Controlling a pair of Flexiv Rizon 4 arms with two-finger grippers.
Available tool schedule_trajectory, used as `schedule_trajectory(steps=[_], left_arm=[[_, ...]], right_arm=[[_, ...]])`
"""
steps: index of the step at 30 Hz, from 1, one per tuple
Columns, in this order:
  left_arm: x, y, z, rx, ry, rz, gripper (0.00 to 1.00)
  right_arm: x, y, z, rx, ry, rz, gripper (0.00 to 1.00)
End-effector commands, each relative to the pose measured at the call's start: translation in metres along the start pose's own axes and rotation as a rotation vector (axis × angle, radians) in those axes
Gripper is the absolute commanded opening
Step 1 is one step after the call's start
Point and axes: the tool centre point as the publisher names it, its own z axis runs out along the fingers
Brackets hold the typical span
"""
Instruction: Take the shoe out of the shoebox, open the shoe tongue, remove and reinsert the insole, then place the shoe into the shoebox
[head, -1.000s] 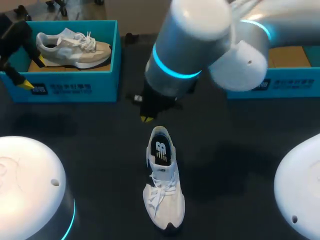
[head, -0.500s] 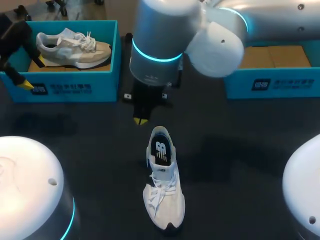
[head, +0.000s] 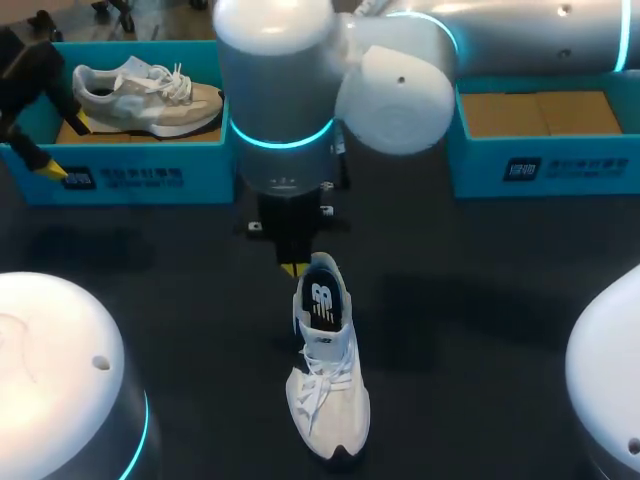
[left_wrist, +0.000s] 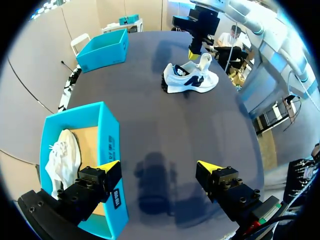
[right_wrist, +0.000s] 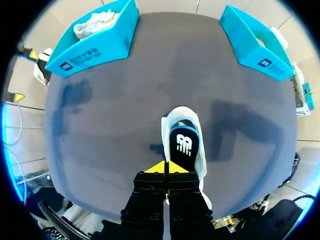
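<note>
Dark rectangular worktop (head: 200, 250) seen from above. I count two blue shoeboxes, two white shoes and two arms.

The task's shoe (head: 325, 370) stands upright on its sole at the middle of the worktop. Its toe is toward the near edge and its heel toward the boxes. Its laces lie loose, and a dark insole (head: 322, 300) shows in the opening.

My right arm comes in from the right and reaches past the middle. Its thick body covers the worktop between the boxes and the right end of the left box (head: 130, 180). The right end effector (head: 292, 268) hangs just at the shoe's heel with its yellow tips pressed together, holding nothing. I cannot tell whether it touches the heel.

The left box sits at the far left, and the second shoe (head: 145, 95) sits in it. The left end effector (head: 65, 147) hangs over that box's near wall, fingers spread wide with nothing between them.

The right box (head: 540, 170) sits at the far right, well apart from the shoe, its brown floor showing.

Two white domes (head: 50, 370) fill the near corners.
</note>
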Motion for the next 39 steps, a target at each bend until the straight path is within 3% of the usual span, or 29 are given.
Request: schedule_trajectory(steps=[1,9,19,30,39], left_arm=[[0.001,0.000,0.000,-0.003,0.000,0.000,1.00],[0.001,0.000,0.000,-0.003,0.000,0.000,1.00],[0.001,0.000,0.000,-0.003,0.000,0.000,1.00],[0.001,0.000,0.000,-0.003,0.000,0.000,1.00],[0.001,0.000,0.000,-0.003,0.000,0.000,1.00]], right_arm=[[0.009,-0.007,0.001,-0.568,-0.183,0.106,0.00],[-0.013,-0.007,0.026,-0.618,-0.281,0.070,0.00],[-0.043,-0.020,0.053,-0.614,-0.275,0.088,0.00],[-0.047,-0.029,0.073,-0.593,-0.265,0.093,0.00],[-0.047,-0.023,0.086,-0.595,-0.246,0.085,0.00]])
